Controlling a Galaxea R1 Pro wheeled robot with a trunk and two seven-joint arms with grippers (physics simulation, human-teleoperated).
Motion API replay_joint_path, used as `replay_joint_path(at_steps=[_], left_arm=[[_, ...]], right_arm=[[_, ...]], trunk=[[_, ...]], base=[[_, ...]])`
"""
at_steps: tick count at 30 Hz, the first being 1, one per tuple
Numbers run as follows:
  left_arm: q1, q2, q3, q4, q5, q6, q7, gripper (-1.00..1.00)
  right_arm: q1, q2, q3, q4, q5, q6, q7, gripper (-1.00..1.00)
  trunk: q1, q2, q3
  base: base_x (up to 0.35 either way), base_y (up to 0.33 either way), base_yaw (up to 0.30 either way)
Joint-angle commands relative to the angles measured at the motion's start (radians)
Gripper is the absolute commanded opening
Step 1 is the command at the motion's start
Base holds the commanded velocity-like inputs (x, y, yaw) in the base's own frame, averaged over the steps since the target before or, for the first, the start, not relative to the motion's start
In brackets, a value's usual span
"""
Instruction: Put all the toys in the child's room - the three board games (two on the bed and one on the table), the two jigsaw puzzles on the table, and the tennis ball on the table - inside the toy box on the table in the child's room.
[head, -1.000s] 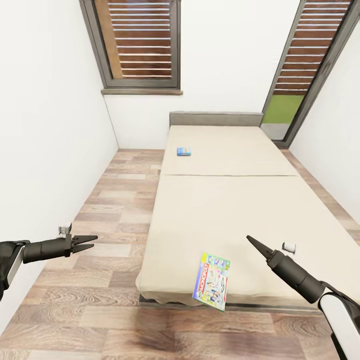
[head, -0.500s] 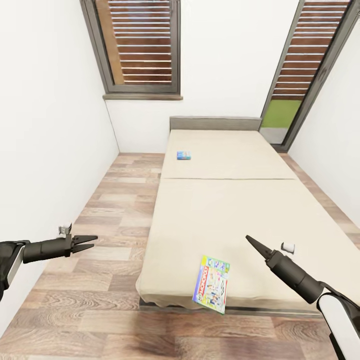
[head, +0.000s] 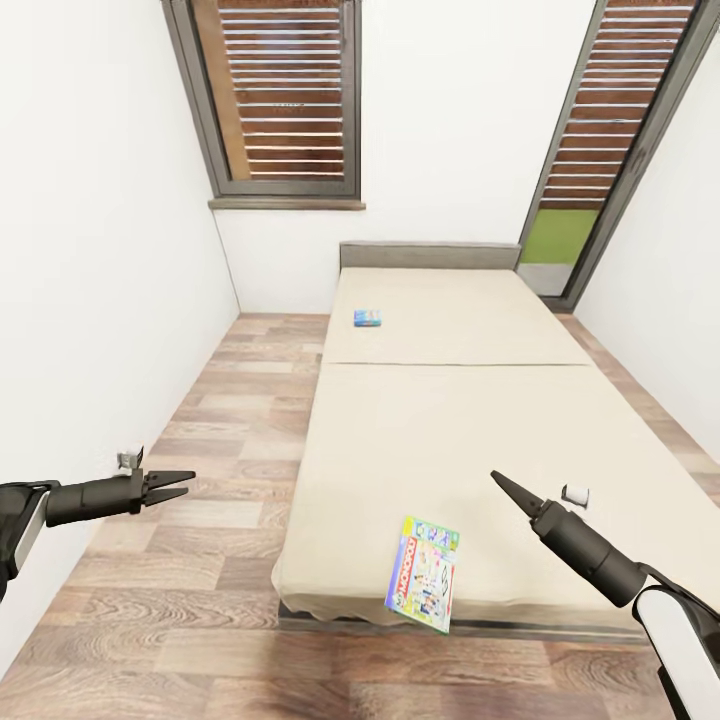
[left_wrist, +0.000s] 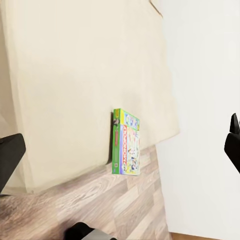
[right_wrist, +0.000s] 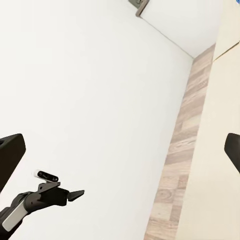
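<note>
We are standing at the foot of the bed in the child's room, both arms held out low and empty-handed. The Monopoly board game, the large pale-green one, lies at the near edge of the mattress, its near end overhanging toward the wood-plank floor; the left wrist view shows the same box at the mattress edge. The small blue board game sits far up the bed, on the left part of the far mattress half, near the headboard. Our left gripper hangs over the floor to the left of the bed with its jaws spread wide open and nothing between them; our right gripper points up over the near right part of the mattress, its jaws spread wide open too. We judge the step in hand to be fetching the near box first. To do it well, we would roll the base a little closer and square to the box, keep the right jaws fully spread while descending, and take the box by its overhanging end, where a jaw can slip under it without digging into the mattress. A flat, wide box will tip in a two-finger pinch, so we should grip deep and lift slowly, lest it slide off onto the floor.
</note>
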Motion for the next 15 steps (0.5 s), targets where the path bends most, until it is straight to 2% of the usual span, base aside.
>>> replay_joint_path(at_steps=[1, 15], left_arm=[[0.000, 0.000, 0.000, 0.000, -0.001, 0.010, -0.004, 1.00], [0.000, 0.000, 0.000, 0.000, -0.001, 0.010, -0.004, 1.00]], right_arm=[[-0.001, 0.000, -0.001, 0.000, -0.006, 0.007, 0.000, 1.00], [-0.001, 0.007, 0.000, 0.000, -0.005, 0.007, -0.007, 1.00]], trunk=[[0.000, 0.000, 0.001], [0.000, 0.000, 0.024]], base=[[0.000, 0.000, 0.000], [0.000, 0.000, 0.000]])
